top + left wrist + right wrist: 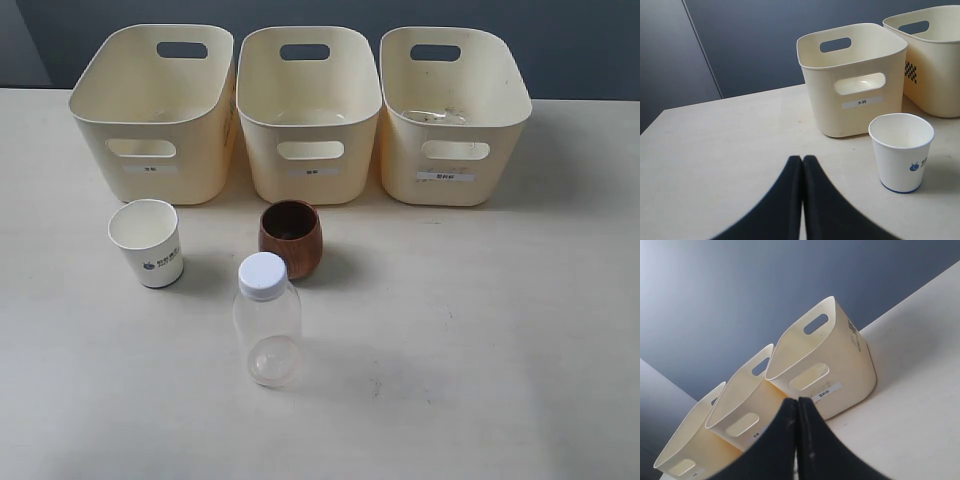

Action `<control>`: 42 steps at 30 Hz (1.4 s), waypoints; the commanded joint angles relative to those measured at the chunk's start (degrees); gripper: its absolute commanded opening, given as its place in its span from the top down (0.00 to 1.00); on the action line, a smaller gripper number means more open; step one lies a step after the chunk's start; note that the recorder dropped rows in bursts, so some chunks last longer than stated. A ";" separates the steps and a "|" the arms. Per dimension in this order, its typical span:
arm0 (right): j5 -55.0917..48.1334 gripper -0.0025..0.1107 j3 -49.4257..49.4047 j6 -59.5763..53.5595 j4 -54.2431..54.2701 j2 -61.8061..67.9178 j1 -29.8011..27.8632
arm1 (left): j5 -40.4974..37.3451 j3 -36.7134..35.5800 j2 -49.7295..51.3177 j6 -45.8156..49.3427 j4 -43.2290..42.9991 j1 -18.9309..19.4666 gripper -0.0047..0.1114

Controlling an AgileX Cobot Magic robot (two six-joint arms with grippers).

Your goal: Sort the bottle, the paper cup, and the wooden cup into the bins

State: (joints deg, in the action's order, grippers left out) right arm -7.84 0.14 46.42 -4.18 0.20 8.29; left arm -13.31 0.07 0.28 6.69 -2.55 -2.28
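The clear bottle [267, 320] with a white cap stands upright nearest the table's front. Behind it sits the reddish-brown wooden cup [290, 238]. The white paper cup [147, 242] stands to the left, also seen as the paper cup [901, 151] in the left wrist view. Three cream bins stand in a row at the back: left bin [155, 112], middle bin [308, 113], right bin [452, 114]. My left gripper [802, 159] is shut and empty, short of the paper cup. My right gripper [797, 401] is shut and empty, facing the bins [827, 360]. Neither gripper shows in the exterior view.
The pale table [480, 340] stretches out to the right of the bottle and in front of the bins. A dark wall [560, 40] rises behind the bins. The left and middle bins look empty from above; something clear lies in the right bin.
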 commanded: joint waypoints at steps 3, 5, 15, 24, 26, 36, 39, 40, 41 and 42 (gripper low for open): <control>0.82 0.98 -0.14 -0.14 -0.18 -0.20 -0.35 | 0.05 -0.07 -0.28 -0.11 0.04 -0.18 0.96; 0.54 0.98 -0.14 -0.14 0.26 -0.20 -0.35 | 0.05 -0.07 -0.28 -0.11 0.04 -0.18 0.96; 0.74 0.98 -0.14 -0.14 1.20 -0.20 -0.35 | 0.05 -0.07 -0.28 -0.11 0.04 -0.18 0.96; 0.74 0.98 -0.14 -0.14 1.20 -0.20 -0.35 | 0.05 -0.07 -0.28 -0.11 0.04 -0.18 0.96; 0.74 0.98 -0.14 -0.14 1.20 -0.20 -0.35 | 0.05 -0.07 -0.28 -0.11 0.04 -0.18 0.96; 0.71 0.98 -0.14 -0.14 1.36 -0.20 -0.35 | 0.05 -0.07 -0.28 -0.11 0.04 -0.18 0.96; 0.86 0.98 -0.14 -0.14 1.78 -0.20 -0.35 | 0.05 -0.07 -0.28 -0.11 0.04 -0.18 0.96; 1.68 0.98 -0.14 -0.44 1.77 -0.20 -0.24 | 0.05 -0.07 -0.28 -0.11 0.04 -0.18 0.96; 2.60 0.98 -0.14 -0.94 1.77 -0.20 -0.24 | 0.05 -0.07 -0.28 -0.11 0.04 -0.18 0.96; 6.65 0.98 -0.14 -4.42 1.77 -0.20 -0.24 | 0.05 -0.07 -0.28 -0.11 0.04 -0.18 0.96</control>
State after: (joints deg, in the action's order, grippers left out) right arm -5.98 0.14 45.40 -2.37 0.20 8.29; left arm -13.31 0.07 0.28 6.69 -2.55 -2.28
